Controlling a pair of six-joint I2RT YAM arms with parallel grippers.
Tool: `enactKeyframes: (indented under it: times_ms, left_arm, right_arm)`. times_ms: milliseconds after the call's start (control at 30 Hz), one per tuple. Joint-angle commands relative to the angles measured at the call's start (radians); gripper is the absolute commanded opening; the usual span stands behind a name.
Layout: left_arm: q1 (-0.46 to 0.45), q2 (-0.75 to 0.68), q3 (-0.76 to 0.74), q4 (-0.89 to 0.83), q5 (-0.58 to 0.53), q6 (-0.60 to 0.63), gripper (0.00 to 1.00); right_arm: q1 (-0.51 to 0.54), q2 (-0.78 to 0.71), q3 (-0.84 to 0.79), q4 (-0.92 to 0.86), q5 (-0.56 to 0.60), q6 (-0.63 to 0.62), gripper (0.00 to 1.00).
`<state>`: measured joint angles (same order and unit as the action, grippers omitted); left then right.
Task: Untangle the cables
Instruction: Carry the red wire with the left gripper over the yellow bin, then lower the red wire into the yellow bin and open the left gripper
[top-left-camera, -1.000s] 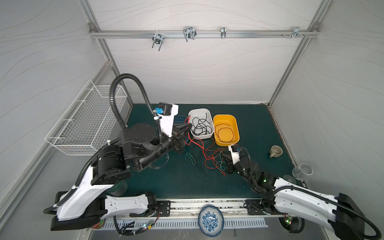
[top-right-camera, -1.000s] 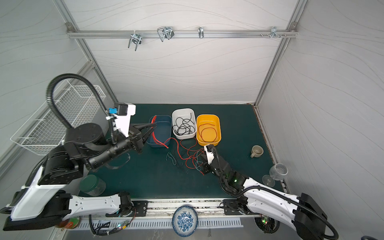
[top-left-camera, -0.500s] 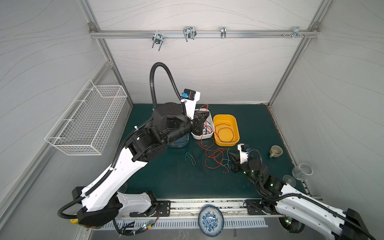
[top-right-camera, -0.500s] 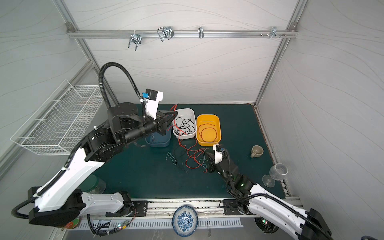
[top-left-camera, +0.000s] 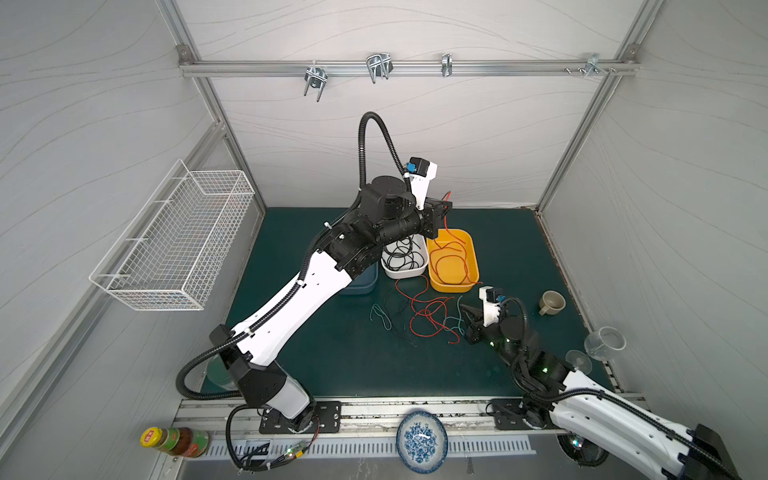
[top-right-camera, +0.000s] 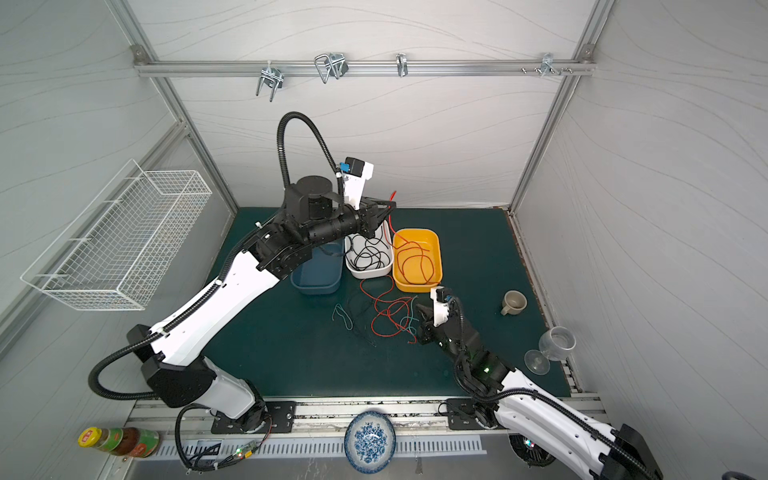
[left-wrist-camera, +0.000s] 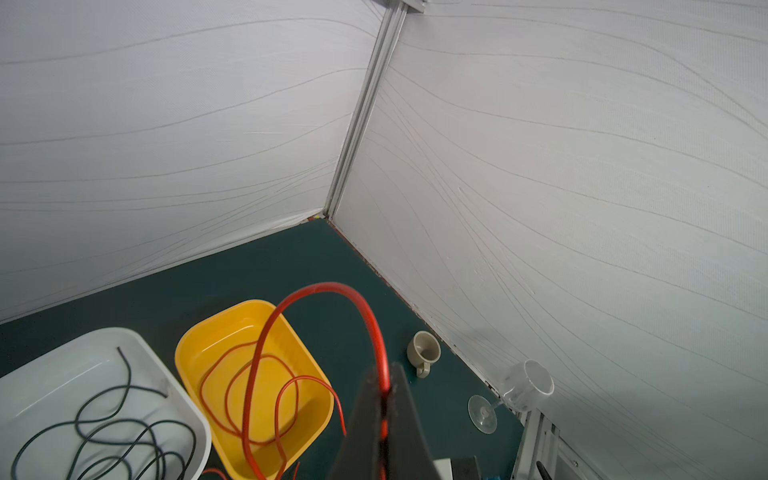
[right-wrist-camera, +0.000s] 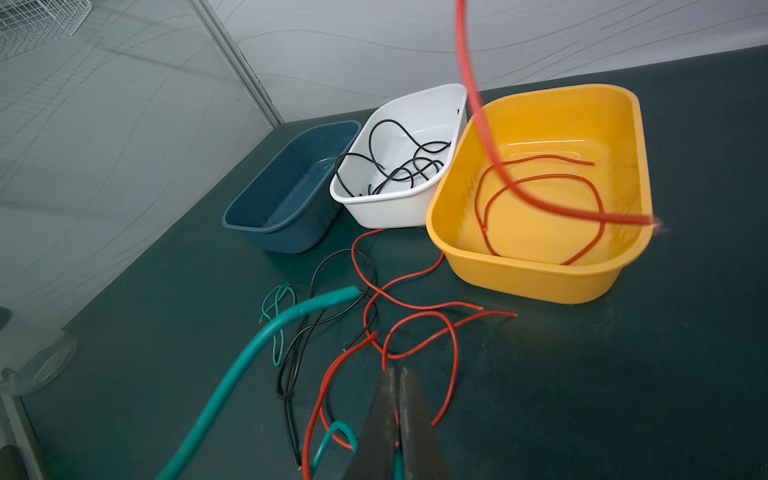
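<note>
Soft, even light, faint shadows; close red cable blurred, edges bowed.

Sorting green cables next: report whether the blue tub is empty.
Empty: in the right wrist view the blue tub has a bare inside, no cable; the white tub beside it holds black cables.

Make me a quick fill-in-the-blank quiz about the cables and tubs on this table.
The left gripper, jaws shut, holds up a ___ cable.
The white tub holds only ___ cables.
The blue tub is ___.
Missing words: red, black, empty.
</note>
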<state>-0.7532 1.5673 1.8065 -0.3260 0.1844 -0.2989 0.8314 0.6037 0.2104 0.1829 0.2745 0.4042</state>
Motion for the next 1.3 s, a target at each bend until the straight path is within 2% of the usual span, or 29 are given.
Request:
enactKeyframes:
  times_ms: [0, 367, 700, 1267]
  left_arm:
    - [0.011, 0.060, 0.083, 0.139, 0.058, 0.012, 0.00]
    - [0.019, 0.301, 0.157, 0.179, 0.073, 0.065, 0.00]
    - [0.020, 0.472, 0.154, 0.211, 0.005, 0.122, 0.00]
    - [0.020, 0.640, 0.137, 0.153, -0.053, 0.127, 0.00]
  right_arm:
    - [-0.005, -0.008, 0.001, -0.005, -0.005, 0.012, 0.00]
    - [-0.009, -0.028, -0.003, -0.009, -0.010, 0.012, 0.00]
    - [-0.011, -0.006, -0.002, 0.004, -0.021, 0.012, 0.00]
    - [-0.017, 0.027, 0.000, 0.021, -0.030, 0.013, 0.00]
